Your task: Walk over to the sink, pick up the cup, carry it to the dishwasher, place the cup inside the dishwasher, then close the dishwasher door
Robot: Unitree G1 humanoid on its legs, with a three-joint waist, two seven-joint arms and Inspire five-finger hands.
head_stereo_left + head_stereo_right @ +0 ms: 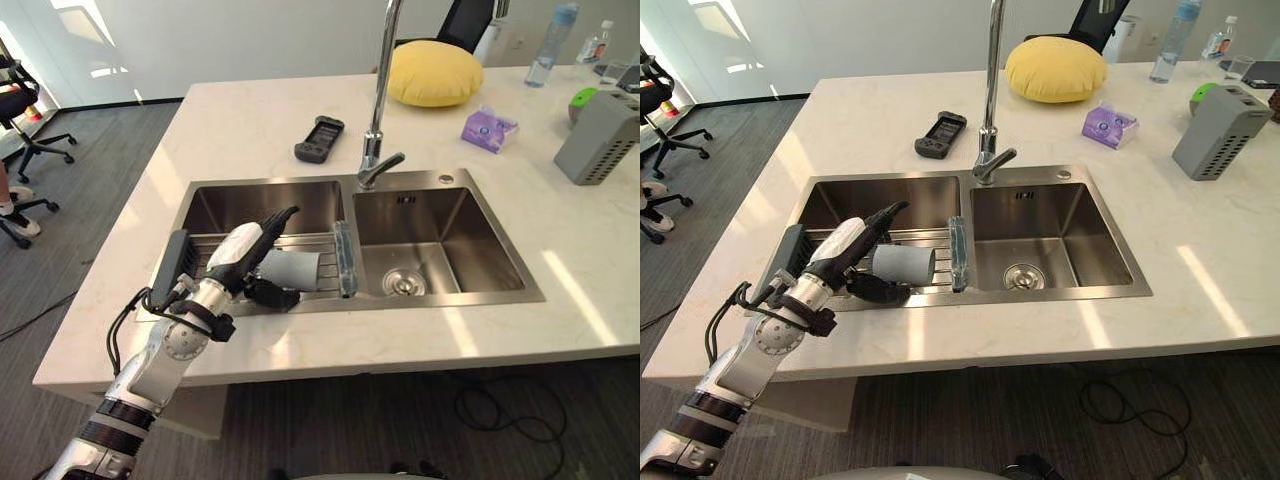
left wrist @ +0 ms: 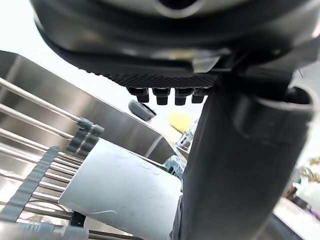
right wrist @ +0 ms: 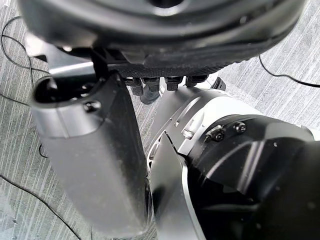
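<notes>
A grey cup [image 1: 292, 268] lies on its side on a wire rack [image 1: 305, 240] across the left basin of the steel double sink [image 1: 450, 181]. My left hand [image 1: 236, 254] reaches over the sink's front rim to the cup. Its fingers [image 1: 281, 219] stretch straight over the cup's top and its thumb [image 1: 274, 295] lies below, in front of the cup, so the hand is open around it. The left wrist view shows the cup [image 2: 125, 190] just past the thumb. My right hand [image 3: 95, 150] hangs relaxed over the carpet.
A tall faucet [image 1: 378, 100] stands behind the sink's divider. On the counter behind lie a black controller [image 1: 319, 138], a yellow cushion [image 1: 433, 73], a purple tissue pack [image 1: 489, 128], a grey box [image 1: 598, 137] and a bottle [image 1: 553, 40]. An office chair [image 1: 20, 110] stands at the left.
</notes>
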